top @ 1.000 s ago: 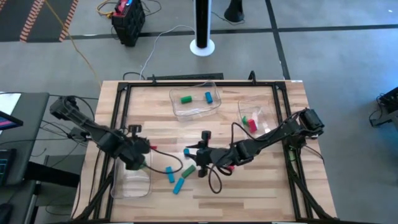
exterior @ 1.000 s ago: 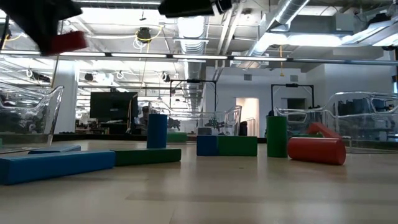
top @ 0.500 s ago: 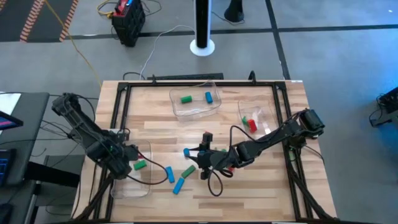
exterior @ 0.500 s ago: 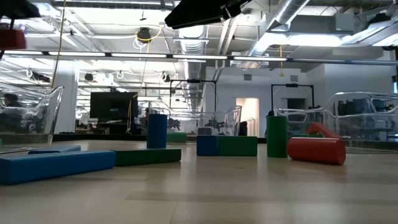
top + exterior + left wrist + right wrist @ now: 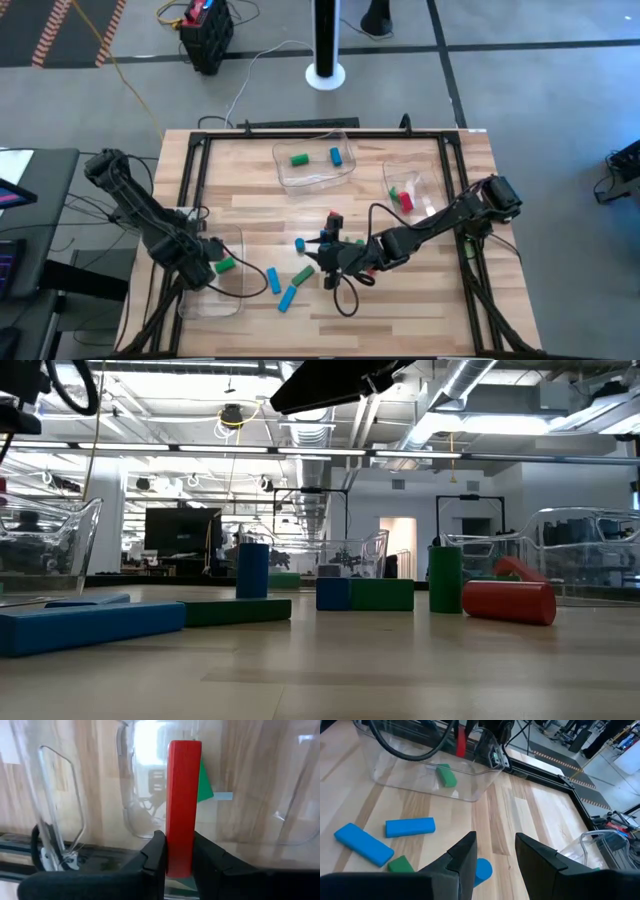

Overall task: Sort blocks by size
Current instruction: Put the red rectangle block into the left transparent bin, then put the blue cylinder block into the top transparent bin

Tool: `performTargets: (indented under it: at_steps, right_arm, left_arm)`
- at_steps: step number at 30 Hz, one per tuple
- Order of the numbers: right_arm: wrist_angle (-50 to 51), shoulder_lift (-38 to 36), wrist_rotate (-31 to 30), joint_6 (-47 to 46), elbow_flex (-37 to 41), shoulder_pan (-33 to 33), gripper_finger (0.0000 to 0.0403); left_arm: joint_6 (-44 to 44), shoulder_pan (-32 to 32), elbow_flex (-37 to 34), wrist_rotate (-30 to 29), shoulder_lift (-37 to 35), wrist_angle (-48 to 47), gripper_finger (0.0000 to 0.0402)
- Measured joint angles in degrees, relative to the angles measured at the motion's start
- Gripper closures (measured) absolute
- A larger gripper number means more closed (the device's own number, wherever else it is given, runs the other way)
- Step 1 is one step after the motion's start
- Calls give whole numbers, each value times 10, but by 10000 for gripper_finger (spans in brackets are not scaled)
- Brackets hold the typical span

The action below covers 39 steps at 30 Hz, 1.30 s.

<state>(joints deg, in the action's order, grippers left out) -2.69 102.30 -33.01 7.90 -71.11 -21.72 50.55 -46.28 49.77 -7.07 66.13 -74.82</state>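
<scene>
Two grippers: our left gripper (image 5: 179,865) clamps a red bar (image 5: 182,805) over the tray (image 5: 232,285); our right gripper (image 5: 492,857) hovers parted, empty.

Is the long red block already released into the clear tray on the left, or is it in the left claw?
In the claw. The left claw pinches the long red block above the clear plastic tray holding a green block.

Setting: open-plan robotics lab. Evidence: exposed silver ceiling ducts (image 5: 470,390), grey concrete floor (image 5: 540,90), black-framed wooden workbench (image 5: 260,215).
</scene>
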Motion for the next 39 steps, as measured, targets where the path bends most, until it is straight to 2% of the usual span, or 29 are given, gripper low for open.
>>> performTargets:
  at_steps: [13, 22, 33, 39]
  right_arm:
    - [4, 0, 0, -1, 0, 0, 237]
    - [6, 0, 0, -1, 0, 0, 237]
    - [14, 0, 0, -4, 0, 0, 237]
    - [23, 0, 0, -8, 0, 0, 237]
  left_arm:
    - [-2, 0, -63, 11, 0, 65, 334]
    - [-3, 0, -70, 11, 0, 86, 329]
    - [3, 0, -70, 5, 0, 86, 253]
    - [3, 0, -63, -5, -2, 81, 235]
